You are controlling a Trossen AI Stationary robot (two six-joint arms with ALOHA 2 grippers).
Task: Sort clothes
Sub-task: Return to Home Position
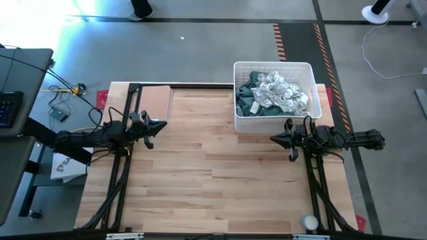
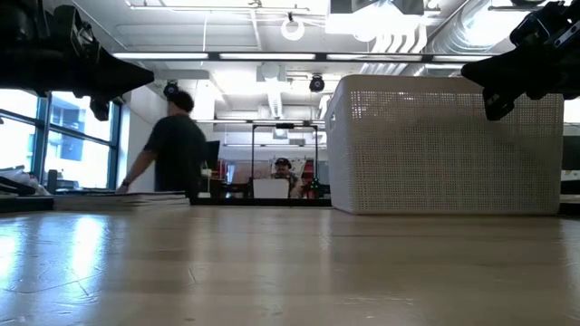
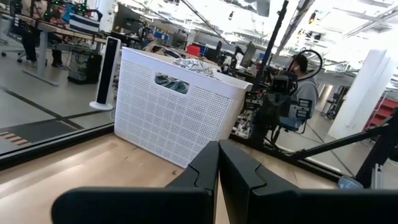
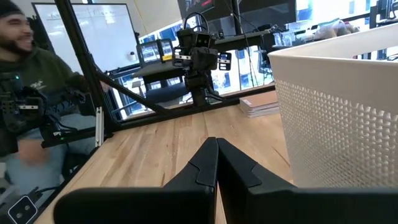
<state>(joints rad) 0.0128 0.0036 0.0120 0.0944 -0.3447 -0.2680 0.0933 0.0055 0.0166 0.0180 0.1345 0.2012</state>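
The clothes lie heaped inside the white slatted basket [image 1: 313,123] at the table's far right: a white garment with grey pattern [image 1: 283,92] on top and a dark green one [image 1: 248,100] under it at the basket's left side. The white one also shows over the basket's rim in the left wrist view [image 3: 196,64]. My left gripper [image 1: 162,125] is shut and empty, above the table's left side. My right gripper [image 1: 273,139] is shut and empty, above the table just near of the basket. Both point toward the table's middle.
A stack of thin pinkish-brown sheets or notebooks lies at the table's far left. A small round white object [image 1: 309,222] sits near the front right corner. A person walks beyond the far edge [image 2: 174,145]; another person sits beside the table [image 4: 34,93]. The wooden tabletop [image 1: 220,180] stretches between the arms.
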